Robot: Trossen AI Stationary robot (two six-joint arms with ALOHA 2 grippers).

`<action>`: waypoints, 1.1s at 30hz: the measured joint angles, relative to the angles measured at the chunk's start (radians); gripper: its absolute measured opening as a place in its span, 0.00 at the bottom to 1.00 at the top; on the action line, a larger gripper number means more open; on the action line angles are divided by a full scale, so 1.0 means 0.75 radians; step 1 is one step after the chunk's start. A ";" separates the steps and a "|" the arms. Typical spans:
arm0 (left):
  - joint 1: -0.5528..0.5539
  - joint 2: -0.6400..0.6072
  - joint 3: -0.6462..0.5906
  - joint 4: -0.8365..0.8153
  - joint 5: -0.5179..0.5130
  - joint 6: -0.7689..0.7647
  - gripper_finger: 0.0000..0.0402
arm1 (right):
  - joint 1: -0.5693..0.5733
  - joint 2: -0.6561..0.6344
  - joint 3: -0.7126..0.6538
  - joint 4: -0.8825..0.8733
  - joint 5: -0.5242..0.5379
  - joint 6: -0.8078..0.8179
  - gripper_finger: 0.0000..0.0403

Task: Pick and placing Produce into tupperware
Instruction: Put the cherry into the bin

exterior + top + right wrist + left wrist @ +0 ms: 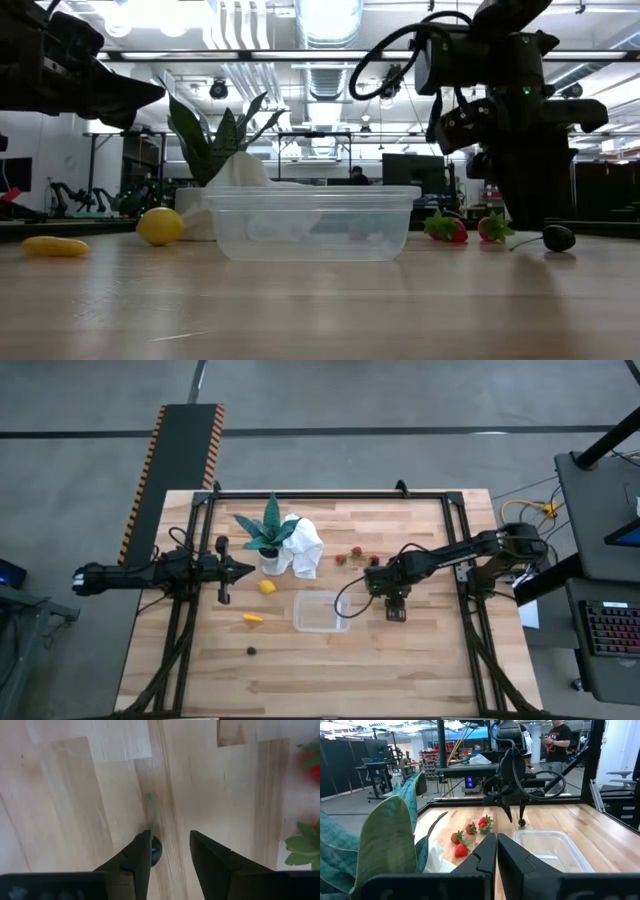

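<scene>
On the left of the wooden surface (330,670), we saw the left gripper (243,570) clenched on nothing, hovering beside the potted plant (268,532) and the white cloth (305,546). Just in front of it lay a round yellow lemon (266,586); nearer the front edge lay a yellow-orange elongated piece (253,618), its long axis running left to right across the surface, and nearer still a tiny dark round piece (251,651). At the centre we found the tupperware (321,611), a clear rectangular container with rounded corners, standing upright with its long side across the surface and no produce visible inside. Behind it and to its right, red strawberries (356,553) with green leafy caps lay scattered. Further right, the right gripper (392,603) pointed down just beside the tupperware's right end, its fingers parted and grasping nothing. In the right wrist view we saw a dark round fruit (156,851) with a thin green stem lying on the table partly hidden behind the left finger, the stem pointing away from the gripper along the wood grain.
</scene>
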 joint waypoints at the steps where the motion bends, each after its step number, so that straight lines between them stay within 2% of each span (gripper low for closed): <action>1: 0.000 0.002 0.000 0.000 0.000 0.000 0.00 | 0.000 0.006 0.000 0.001 0.000 0.000 0.32; 4: 0.000 0.014 0.000 -0.001 0.000 0.000 0.00 | 0.000 0.020 0.000 0.024 -0.007 0.001 0.32; 10: 0.000 0.040 0.000 0.004 0.000 0.000 0.00 | 0.001 0.040 0.000 0.061 -0.111 0.001 0.31; 33: 0.000 0.093 0.000 0.004 0.000 0.000 0.00 | 0.009 0.043 -0.001 0.162 -0.093 -0.037 0.31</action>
